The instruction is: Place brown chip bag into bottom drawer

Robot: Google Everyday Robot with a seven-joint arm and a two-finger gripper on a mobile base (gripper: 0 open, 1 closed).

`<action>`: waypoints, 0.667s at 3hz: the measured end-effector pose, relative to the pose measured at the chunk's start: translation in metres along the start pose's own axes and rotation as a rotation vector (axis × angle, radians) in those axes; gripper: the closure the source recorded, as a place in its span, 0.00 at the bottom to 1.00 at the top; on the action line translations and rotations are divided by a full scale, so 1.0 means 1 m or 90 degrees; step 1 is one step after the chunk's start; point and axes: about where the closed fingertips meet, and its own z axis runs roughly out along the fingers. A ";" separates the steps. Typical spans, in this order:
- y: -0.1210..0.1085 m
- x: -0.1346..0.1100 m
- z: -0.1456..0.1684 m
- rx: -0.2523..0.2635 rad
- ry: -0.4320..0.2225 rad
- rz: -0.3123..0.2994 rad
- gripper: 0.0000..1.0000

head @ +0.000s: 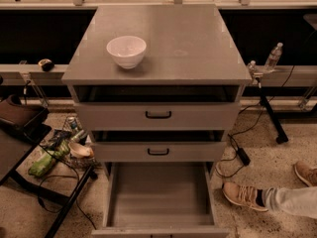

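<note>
The bottom drawer [157,192] of the grey three-drawer cabinet stands pulled far out toward me, a wide grey tray with nothing in it. The brown chip bag is out of view. My gripper and arm are out of view too. A white bowl [127,51] sits on the cabinet top [188,43] at the left.
Two shallower drawers with black handles [158,115] are slightly open above the bottom one. A person's legs and shoes [242,195] lie on the floor at the right. A black stand with clutter [54,150] is at the left. A water bottle [273,57] stands on the right ledge.
</note>
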 end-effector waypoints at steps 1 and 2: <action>0.076 -0.045 -0.044 -0.056 -0.036 -0.001 1.00; 0.142 -0.006 -0.068 -0.124 -0.003 0.042 1.00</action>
